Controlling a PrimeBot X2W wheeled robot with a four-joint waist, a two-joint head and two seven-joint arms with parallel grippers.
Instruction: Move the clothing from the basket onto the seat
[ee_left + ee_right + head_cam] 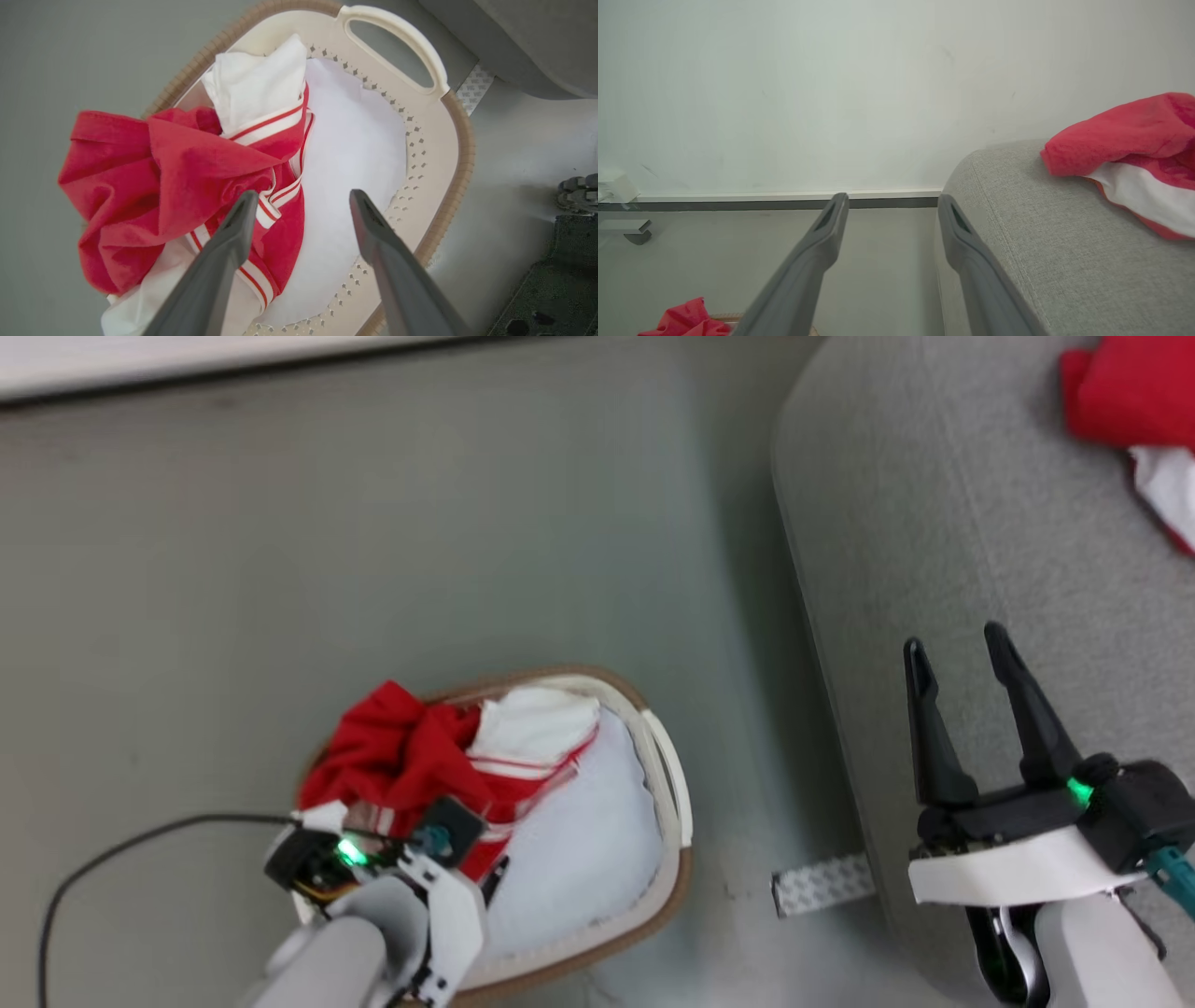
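A red garment with white panels and striped trim [420, 756] [177, 186] lies heaped in the left half of the cream basket [667, 784] [439, 154], spilling over its tan rim. My left gripper [301, 200] hangs open just above it, one finger over the red cloth, the other over the pale liner [359, 149]. Another red and white garment [1134, 415] [1134, 154] lies on the grey seat [934, 523] [1055, 242]. My right gripper [957, 658] [892, 205] stands open and empty over the seat's left edge.
The basket stands on the grey floor [280, 569] to the left of the seat. A strip of patterned tape [822, 885] lies on the floor between them. A white wall with a skirting board [784, 196] runs along the back. A black cable [112, 849] trails at the lower left.
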